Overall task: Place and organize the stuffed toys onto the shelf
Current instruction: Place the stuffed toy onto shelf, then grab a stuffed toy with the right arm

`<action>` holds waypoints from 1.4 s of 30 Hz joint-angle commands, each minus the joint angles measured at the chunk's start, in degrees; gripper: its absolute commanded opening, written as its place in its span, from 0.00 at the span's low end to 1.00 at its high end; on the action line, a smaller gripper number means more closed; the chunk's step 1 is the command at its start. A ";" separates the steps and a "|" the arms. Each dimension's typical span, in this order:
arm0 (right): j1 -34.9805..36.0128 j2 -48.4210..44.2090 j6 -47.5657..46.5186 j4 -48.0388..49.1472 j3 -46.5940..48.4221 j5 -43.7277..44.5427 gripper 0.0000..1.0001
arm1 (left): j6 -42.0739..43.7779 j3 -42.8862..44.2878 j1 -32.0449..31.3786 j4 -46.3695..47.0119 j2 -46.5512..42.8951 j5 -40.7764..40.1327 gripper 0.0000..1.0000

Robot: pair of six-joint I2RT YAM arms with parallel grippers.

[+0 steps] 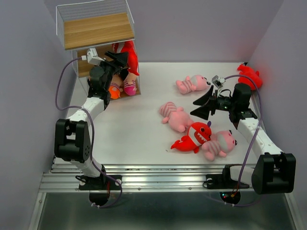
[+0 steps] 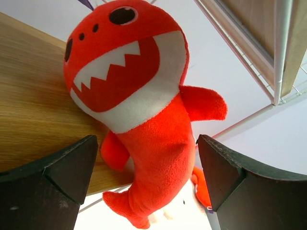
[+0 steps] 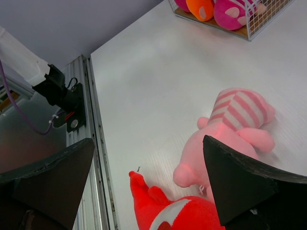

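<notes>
The shelf (image 1: 96,31) stands at the table's far left corner. My left gripper (image 1: 117,60) reaches into its middle tier and is open; in the left wrist view a red shark (image 2: 139,110) leans on the wooden board (image 2: 29,105) between the spread fingers (image 2: 62,177), which stand clear of its body. Doll feet (image 1: 122,88) show on the bottom tier. On the table lie three pink striped animals (image 1: 192,84) (image 1: 175,116) (image 1: 219,143), a red shark (image 1: 194,136) and another shark (image 1: 250,75) at the far right. My right gripper (image 1: 204,106) hovers open above them.
The shelf's white wire frame (image 2: 280,57) runs close to the right of the left gripper. Grey walls close in the table on the left, back and right. An aluminium rail (image 1: 158,179) carries both arm bases along the near edge.
</notes>
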 commanded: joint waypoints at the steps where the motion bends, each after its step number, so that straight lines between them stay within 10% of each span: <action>1: -0.49 -0.94 -0.78 1.85 -0.14 -1.03 1.00 | 2.68 -0.69 -0.01 0.20 -4.46 -1.64 0.96; 16: -0.49 -1.47 -2.19 1.85 -0.32 -1.21 1.00 | 9.27 -10.35 0.34 -2.43 -18.87 2.48 0.98; 23: -1.54 -2.17 -5.43 -0.34 0.12 1.43 1.00 | 23.76 -13.96 0.34 -22.54 -38.02 0.30 0.99; 32: -2.86 1.60 -26.08 -30.00 10.57 19.70 1.00 | 29.49 -16.34 1.04 -51.46 -56.49 -7.46 0.99; 42: -2.86 7.58 -45.95 -59.66 25.26 39.65 1.00 | 23.97 -24.32 1.13 -55.43 -65.19 1.77 0.99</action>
